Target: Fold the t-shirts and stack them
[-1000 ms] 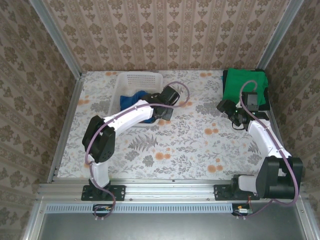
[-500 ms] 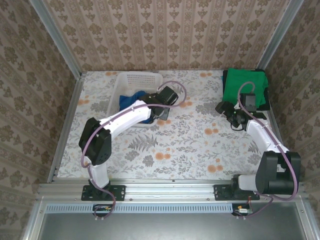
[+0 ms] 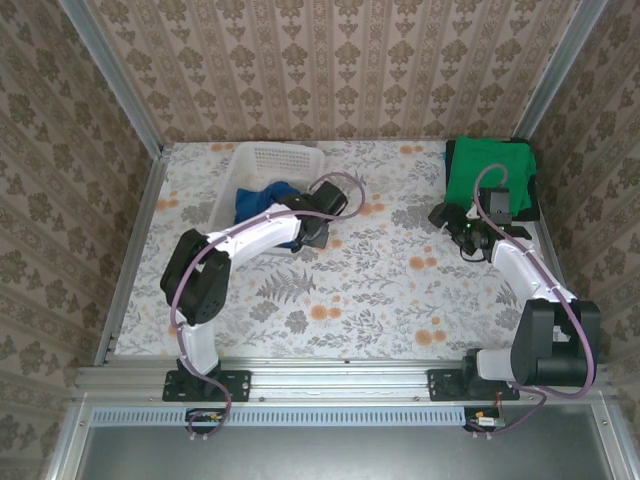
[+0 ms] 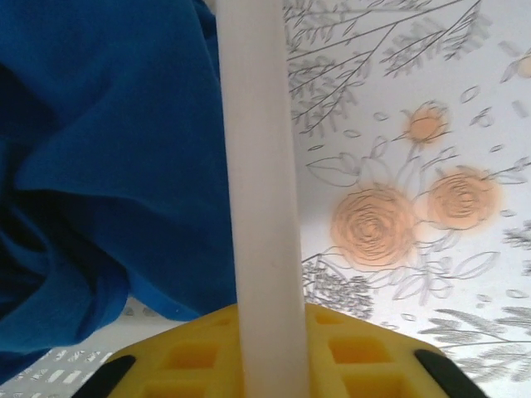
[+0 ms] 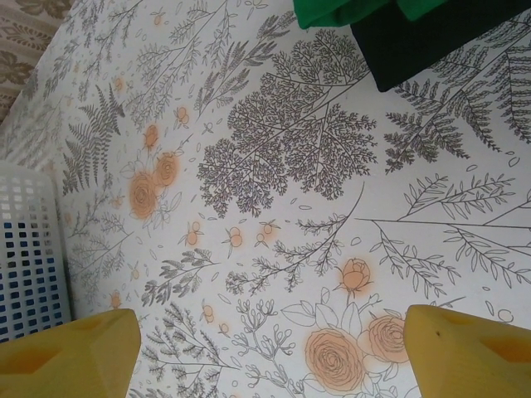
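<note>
Left arm is stretched out over to the white lattice basket (image 3: 276,160) at the far left of the floral table (image 3: 380,290), and the left gripper (image 3: 312,228) sits right at the basket's right-hand rim. In the left wrist view the white rim (image 4: 257,191) runs straight up the middle of the shot, crossing in front of the yellow finger (image 4: 187,356) at the bottom. Honestly can't tell from that whether the jaws are parted or clamped on the rim.

The royal-blue t-shirt (image 3: 262,197) is bunched up inside the basket, all rumpled folds just left of the rim in the wrist view (image 4: 108,166).

Over on the far right, the bright-green t-shirt (image 3: 487,170) is lying flat on top of the dark t-shirt (image 3: 531,195), whose edge peeks out along the right side. The right gripper (image 3: 447,217) is just near and left of that pile, over bare table. Its jaws are spread wide with nothing between them, and the two yellow fingers (image 5: 66,356) sit far apart at the bottom corners of the right wrist view. That same view catches the corner of the green tee (image 5: 357,10) and the dark one (image 5: 431,41) along the top, plus the basket (image 5: 29,199) at the left edge with blue showing through the lattice.
</note>
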Robot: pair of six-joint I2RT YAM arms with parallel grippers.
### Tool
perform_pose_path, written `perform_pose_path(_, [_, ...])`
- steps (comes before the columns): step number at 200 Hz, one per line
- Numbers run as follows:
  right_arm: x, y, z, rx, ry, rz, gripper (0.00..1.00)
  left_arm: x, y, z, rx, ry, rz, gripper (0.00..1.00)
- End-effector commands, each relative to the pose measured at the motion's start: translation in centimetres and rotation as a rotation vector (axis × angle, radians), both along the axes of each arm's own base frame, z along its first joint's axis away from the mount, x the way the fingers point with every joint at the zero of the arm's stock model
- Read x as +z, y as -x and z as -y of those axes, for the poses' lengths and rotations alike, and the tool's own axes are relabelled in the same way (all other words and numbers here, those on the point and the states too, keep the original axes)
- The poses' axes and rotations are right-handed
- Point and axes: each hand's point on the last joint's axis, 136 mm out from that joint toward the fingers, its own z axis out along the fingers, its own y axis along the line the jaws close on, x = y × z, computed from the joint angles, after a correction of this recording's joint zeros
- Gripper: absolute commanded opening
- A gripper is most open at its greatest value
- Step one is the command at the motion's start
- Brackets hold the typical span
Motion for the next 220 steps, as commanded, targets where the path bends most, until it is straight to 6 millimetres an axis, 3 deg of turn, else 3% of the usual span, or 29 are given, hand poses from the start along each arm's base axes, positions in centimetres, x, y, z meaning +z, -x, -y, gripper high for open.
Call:
perform_pose_path(1, [-0.2,-0.2,-0.5,0.009,-0.019,0.007,0.85,1.1,-0.8,-3.0,0.007,-0.008,0.017,0.16])
perform_pose_path(40, [-0.3,-0.3,-0.3,0.003,-0.008,0.003,0.86,1.5,-2.4,-6.7,0.028,-0.01,0.031,0.05])
perform_pose_path(78, [-0.6,-0.4,-0.2,0.009,0.005,-0.012,0.87,2.1,-4.1,-9.4,0.019,-0.037,0.056,0.0])
perform_pose_path(116, [-0.8,-0.5,-0.2,0.013,0.008,-0.013,0.89,2.2,-5.6,-11.0,-0.008,-0.049,0.071,0.0])
perform_pose_path(124, [-0.9,-0.5,-0.1,0.013,0.01,-0.013,0.89,2.3,-6.2,-12.5,0.016,-0.067,0.077,0.0])
perform_pose_path(182, [-1.2,-0.4,-0.3,0.018,0.002,-0.02,0.89,2.4,-8.1,-15.9,0.023,-0.122,0.097,0.0])
perform_pose_path(220, [-1.1,-0.1,-0.3,0.017,0.002,-0.021,0.9,1.9,-9.3,-17.0,0.014,-0.119,0.096,0.0])
